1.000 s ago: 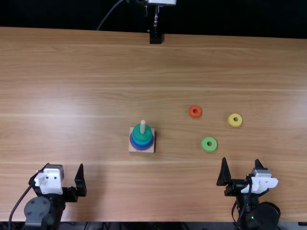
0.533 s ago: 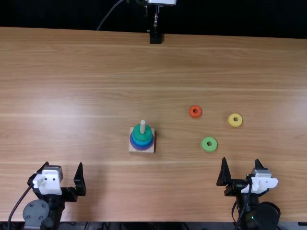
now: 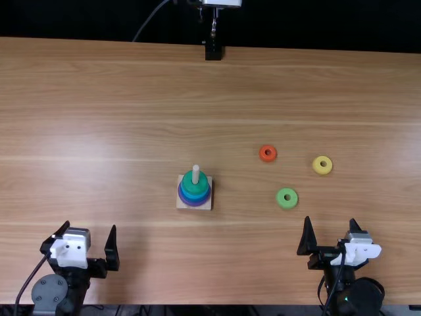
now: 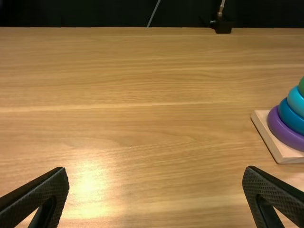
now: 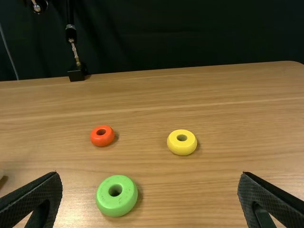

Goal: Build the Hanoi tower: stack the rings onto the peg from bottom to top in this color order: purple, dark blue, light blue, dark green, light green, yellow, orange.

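Note:
In the top view the peg (image 3: 195, 174) rises from its square wooden base (image 3: 204, 205), ringed by purple (image 3: 190, 203), dark blue, light blue and, uppermost, dark green (image 3: 195, 187). To its right lie a light green ring (image 3: 287, 198), an orange ring (image 3: 268, 153) and a yellow ring (image 3: 322, 165), apart from one another. My left gripper (image 3: 89, 239) is open and empty near the front left. Open and empty too is my right gripper (image 3: 330, 230), nearer the front edge than the light green ring. Their own wrist views show the left gripper (image 4: 156, 173) and right gripper (image 5: 149, 178) with fingers wide apart.
A black clamp mount (image 3: 213, 51) with a metal post stands at the table's far edge. Bare wood of the table (image 3: 131, 99) lies between the peg base and the far edge.
The left gripper has shifted very slightly, first toward the left, then back to the right. The right arm and all the rings have stayed put.

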You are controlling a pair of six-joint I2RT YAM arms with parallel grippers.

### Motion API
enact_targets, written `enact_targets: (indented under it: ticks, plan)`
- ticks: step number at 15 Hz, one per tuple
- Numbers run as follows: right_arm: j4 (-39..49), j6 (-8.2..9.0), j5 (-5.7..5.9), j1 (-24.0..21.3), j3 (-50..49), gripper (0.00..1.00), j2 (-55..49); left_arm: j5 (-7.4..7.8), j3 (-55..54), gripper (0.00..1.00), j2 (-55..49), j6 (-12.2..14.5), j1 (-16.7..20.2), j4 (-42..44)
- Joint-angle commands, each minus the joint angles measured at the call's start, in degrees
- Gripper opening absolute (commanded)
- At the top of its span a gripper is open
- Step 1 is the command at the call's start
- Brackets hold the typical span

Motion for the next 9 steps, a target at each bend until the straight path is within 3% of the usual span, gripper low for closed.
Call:
enact_targets:
  ticks: [1,9]
  plan:
    - [-3.9,0.00,0.49,-0.3,-2.8,1.00,-0.7,1.15,-6.6,1.00,-0.7,1.8,0.8,-2.3]
    - [-3.8,0.00,0.49,-0.3,-2.8,1.00,-0.7,1.37,-6.6,1.00,-0.7,1.8,0.5,-2.3]
